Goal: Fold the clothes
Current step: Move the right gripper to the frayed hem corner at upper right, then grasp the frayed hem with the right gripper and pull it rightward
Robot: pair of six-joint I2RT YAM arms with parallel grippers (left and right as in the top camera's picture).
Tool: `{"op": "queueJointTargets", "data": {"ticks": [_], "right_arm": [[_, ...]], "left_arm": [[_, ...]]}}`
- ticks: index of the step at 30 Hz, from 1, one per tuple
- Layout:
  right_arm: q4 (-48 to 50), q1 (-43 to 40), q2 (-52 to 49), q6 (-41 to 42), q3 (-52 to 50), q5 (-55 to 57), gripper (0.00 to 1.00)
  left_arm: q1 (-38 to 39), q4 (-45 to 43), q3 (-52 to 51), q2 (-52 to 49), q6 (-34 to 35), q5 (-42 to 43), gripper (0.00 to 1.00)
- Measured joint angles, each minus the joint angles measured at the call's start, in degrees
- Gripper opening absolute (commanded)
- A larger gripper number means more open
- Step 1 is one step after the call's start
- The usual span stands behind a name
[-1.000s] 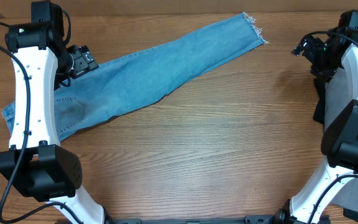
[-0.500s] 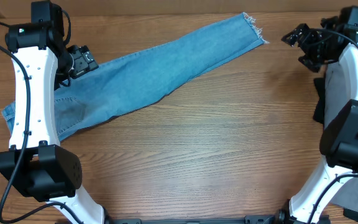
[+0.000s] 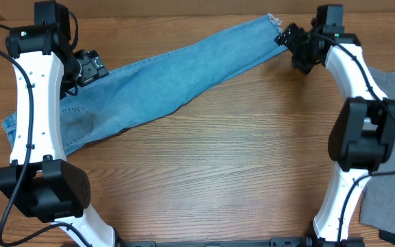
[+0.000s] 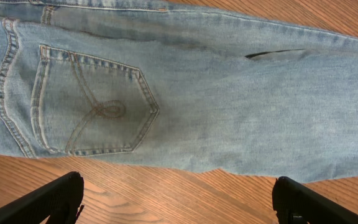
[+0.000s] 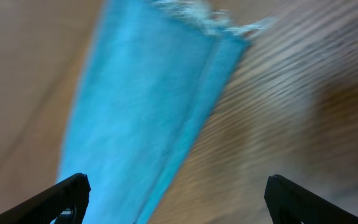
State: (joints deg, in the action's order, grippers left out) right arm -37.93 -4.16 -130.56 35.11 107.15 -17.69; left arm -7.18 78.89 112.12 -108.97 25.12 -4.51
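Jeans point(image 3: 170, 75): one pair, flat on the table point(image 3: 218, 178), long axis running from waist at left to frayed hem point(image 3: 278, 27) at far right. Right fingers point(image 5: 61, 196): spread open, just beside that hem, nearer it. Left fingers point(image 4: 48, 202): open, above back pocket point(image 4: 98, 102).

You see jeans point(image 3: 163, 75): light blue denim | back pocket point(image 4: 95, 102): darker greyish patch, tan stitching | hem point(image 5: 216, 22): frayed whitish | table point(image 3: 218, 165): brown wood grain | cloth point(image 3: 393, 79): plain grey | left arm point(image 3: 36, 103): white, black joints
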Motion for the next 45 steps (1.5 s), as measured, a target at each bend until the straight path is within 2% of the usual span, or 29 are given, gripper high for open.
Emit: {"op": "queueJointTargets", "data": {"ticks": [4, 11, 23, 27, 34, 37, 41, 43, 45], "right_arm": [[2.8, -0.9, -4.8, -1.3, 0.0, 0.4, 0.95], [8.8, -1.0, -6.0, -4.5, 0.0, 0.6, 0.95], [19.7, -0.3, -10.6, -3.8, 1.9, -1.9, 0.96], [22.1, 1.2, -11.6, -2.8, 2.6, -1.3, 1.0], [27.2, 4.3, -12.9, -2.1, 2.8, -0.7, 0.99], [27.9, 4.7, -13.2, -2.0, 2.8, -0.8, 0.86], [27.7, 4.6, -13.6, -1.8, 2.8, -1.2, 0.5], [27.2, 4.5, -14.0, -1.0, 2.7, -1.5, 0.35], [26.9, 4.2, -14.3, -0.7, 2.6, -1.8, 0.25]], "left_arm": [[0.0, 0.0, 0.0, 0.0, 0.0, 0.0, 1.0], [0.0, 0.0, 0.0, 0.0, 0.0, 0.0, 1.0], [0.0, 0.0, 0.0, 0.0, 0.0, 0.0, 1.0], [0.0, 0.0, 0.0, 0.0, 0.0, 0.0, 1.0], [0.0, 0.0, 0.0, 0.0, 0.0, 0.0, 1.0], [0.0, 0.0, 0.0, 0.0, 0.0, 0.0, 1.0], [0.0, 0.0, 0.0, 0.0, 0.0, 0.0, 1.0], [0.0, 0.0, 0.0, 0.0, 0.0, 0.0, 1.0], [0.0, 0.0, 0.0, 0.0, 0.0, 0.0, 1.0]]}}
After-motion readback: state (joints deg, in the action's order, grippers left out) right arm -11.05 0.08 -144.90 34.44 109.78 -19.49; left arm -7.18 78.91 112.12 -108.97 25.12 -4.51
